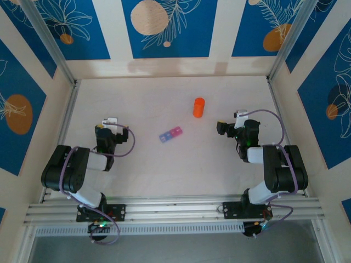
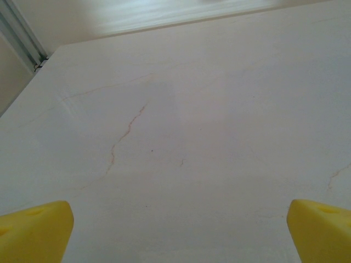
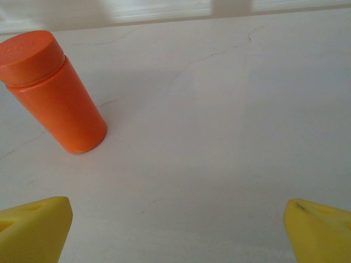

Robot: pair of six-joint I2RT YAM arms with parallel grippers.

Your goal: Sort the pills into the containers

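The containers (image 1: 171,134) are one small strip of four joined translucent plastic boxes, seen from above as a short bar. It lies flat on the pale table (image 1: 164,181), close to the middle. The strip sits at a slant. Its two blue boxes are at the end lying left and nearer the arm bases, and the two pink boxes are at the end lying right and farther back. It is too small to tell whether the lids are up or down. An orange bottle (image 1: 198,107) stands apart from it, farther back and to the right.
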